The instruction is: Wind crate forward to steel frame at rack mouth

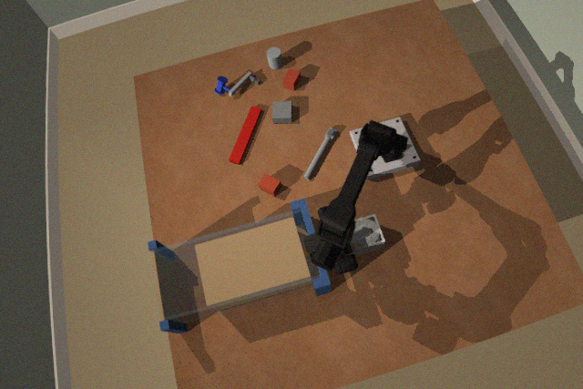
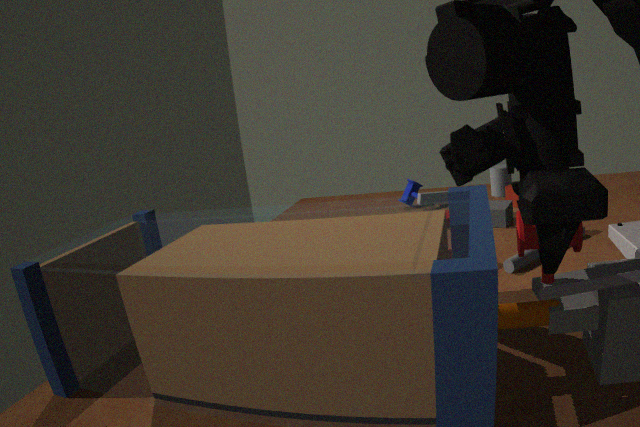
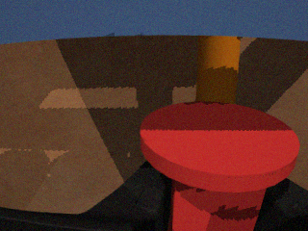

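Note:
The tan crate [image 1: 251,262] [image 2: 289,319] sits flat inside the clear-panelled cubby. Its front is very close to the blue frame [image 1: 324,283] [image 2: 465,339] [image 3: 144,16] at the mouth; I cannot tell if they touch. An orange strap [image 2: 522,314] [image 3: 220,53] runs from the frame to the grey winch [image 1: 369,236] [image 2: 620,339]. The handle's grey crank arm [image 2: 573,282] lies across the winch top and points toward the frame. My gripper [image 1: 347,264] [image 2: 551,257] [image 3: 196,152] is shut on the handle's red knob [image 3: 218,151], beside the mouth. The square key is hidden.
A grey rod [image 1: 319,155] lies near the arm's base plate [image 1: 400,127]. Farther back are a red bar [image 1: 245,135], a grey block [image 1: 281,112], red blocks [image 1: 270,184] [image 1: 291,79], a grey cylinder [image 1: 274,58] and a blue-knobbed crank [image 1: 240,83].

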